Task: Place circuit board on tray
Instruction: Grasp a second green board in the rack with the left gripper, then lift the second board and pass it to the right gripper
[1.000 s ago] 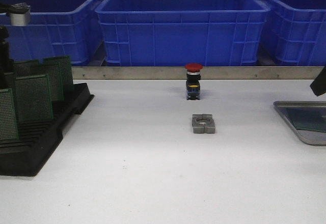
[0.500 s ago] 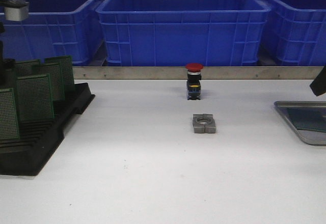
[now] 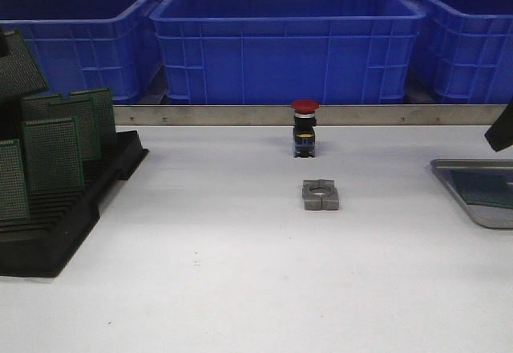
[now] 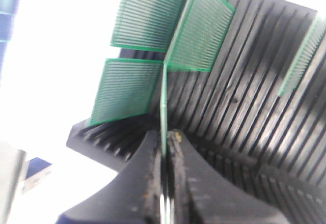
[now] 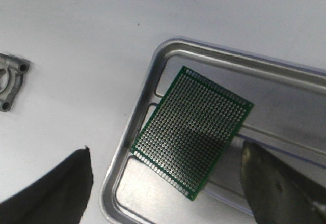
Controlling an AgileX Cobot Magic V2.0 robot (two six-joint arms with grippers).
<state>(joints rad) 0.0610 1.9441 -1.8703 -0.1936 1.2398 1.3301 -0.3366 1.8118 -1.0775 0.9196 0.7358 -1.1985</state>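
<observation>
My left gripper (image 4: 167, 138) is shut on the edge of a green circuit board (image 4: 164, 99), seen edge-on above the black slotted rack (image 4: 244, 132). In the front view that board (image 3: 16, 64) hangs tilted at the far left above the rack (image 3: 72, 217). The silver tray (image 5: 147, 94) lies on the table's right side (image 3: 473, 208), with another green circuit board (image 5: 193, 132) flat inside it. My right gripper (image 5: 163, 186) hovers open over the tray, one finger on each side of that board, touching nothing.
Several more boards (image 3: 52, 152) stand upright in the rack. A red push button (image 3: 304, 128) and a grey metal block (image 3: 321, 194) sit mid-table. Blue bins (image 3: 284, 40) line the back behind a metal strip.
The left gripper has risen out of the front view's top left, lifting a board up from the rack. The right arm and tray are unchanged.
</observation>
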